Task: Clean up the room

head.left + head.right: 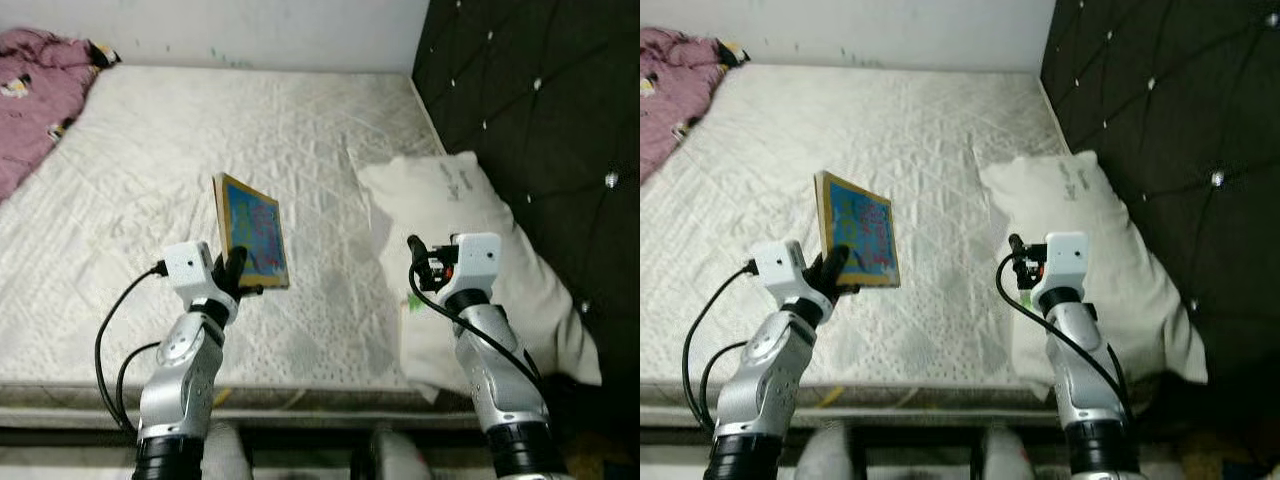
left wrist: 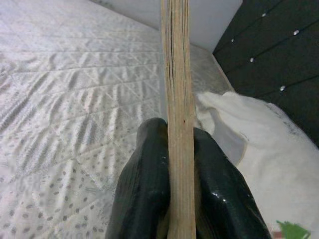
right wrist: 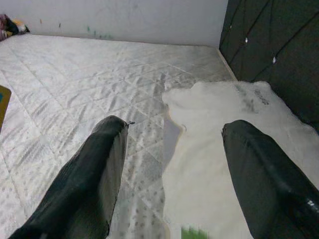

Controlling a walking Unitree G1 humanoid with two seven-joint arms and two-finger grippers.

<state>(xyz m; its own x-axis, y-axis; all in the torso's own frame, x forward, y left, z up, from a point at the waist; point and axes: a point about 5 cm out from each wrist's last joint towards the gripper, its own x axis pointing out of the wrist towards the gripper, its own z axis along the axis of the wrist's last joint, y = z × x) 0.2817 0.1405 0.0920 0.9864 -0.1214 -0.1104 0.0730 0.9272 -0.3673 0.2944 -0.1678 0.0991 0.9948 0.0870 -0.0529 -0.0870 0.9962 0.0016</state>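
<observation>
While the left gripper (image 1: 238, 272) clamps its two black fingers (image 2: 144, 184) on the lower edge of a book, the book stands lifted off the mattress (image 1: 200, 150), tilted, with its blue picture face turned toward the pillow side. From the head camera, the book sits just left of centre, at about 9 o'clock from the right gripper (image 1: 418, 262) and well apart from it. The left wrist view shows the book edge-on, a pale layered strip of page edges running straight up between the two pads, which press against both of its faces.

The right gripper hangs over the near edge of the white pillow (image 1: 470, 250), fingers (image 3: 94, 169) spread wide with nothing between them; through the gap the wrist camera sees quilted mattress on one side and pillow on the other. A small green mark (image 1: 414, 304) shows on the pillow's near corner.

That pillow lies at 3 o'clock on the bed, against the dark tufted headboard (image 1: 540, 120) with its shiny buttons. At 10 o'clock, in the far left corner of the mattress, a crumpled pink cloth (image 1: 35, 85) lies bunched near the white wall (image 1: 250, 30). Black cables (image 1: 115, 340) loop along both silver forearms.
</observation>
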